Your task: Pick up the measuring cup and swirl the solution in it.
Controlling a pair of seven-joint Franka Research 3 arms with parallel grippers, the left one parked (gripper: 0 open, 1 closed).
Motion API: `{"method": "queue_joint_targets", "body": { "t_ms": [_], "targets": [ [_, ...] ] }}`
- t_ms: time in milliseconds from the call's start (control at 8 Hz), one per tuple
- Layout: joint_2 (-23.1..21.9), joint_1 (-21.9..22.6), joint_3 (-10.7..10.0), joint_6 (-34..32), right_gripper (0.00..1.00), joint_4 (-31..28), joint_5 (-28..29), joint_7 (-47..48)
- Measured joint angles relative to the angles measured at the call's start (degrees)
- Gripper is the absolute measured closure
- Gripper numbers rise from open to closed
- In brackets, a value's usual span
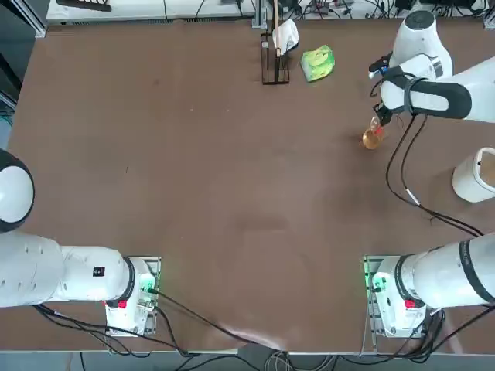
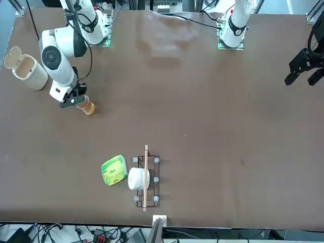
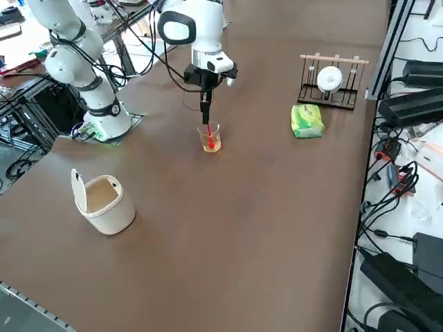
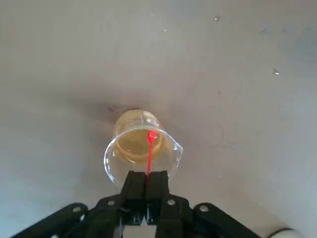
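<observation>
The measuring cup (image 4: 141, 148) is a small clear glass vessel with orange solution (image 4: 133, 146) in its base. It sits at the right part of the table (image 1: 373, 139), also visible from across (image 2: 87, 107) and from the side (image 3: 211, 139). My right gripper (image 4: 146, 183) comes down from above and is shut on a thin red stirrer, its fingertips above the cup. The stirrer runs down into the solution below the fingertips. The cup's base touches the table. The same grip shows in the side view (image 3: 206, 123).
A larger white cup (image 1: 473, 176) with a flipped-up lid stands near the right edge. At the far edge, a green packet (image 1: 318, 63) lies beside a dark rack (image 1: 274, 66) holding a white object. The arm's black cable (image 1: 406, 185) trails over the table.
</observation>
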Motion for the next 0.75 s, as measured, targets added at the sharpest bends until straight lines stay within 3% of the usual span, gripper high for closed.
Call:
{"method": "queue_joint_targets", "body": {
  "t_ms": [250,750],
  "targets": [
    [1.49,-0.26,-0.06,0.00,0.97,2.32,0.49,-0.57],
    [2.65,0.43,0.48,-0.56,0.97,3.51,7.27,-0.92]
  ]
}}
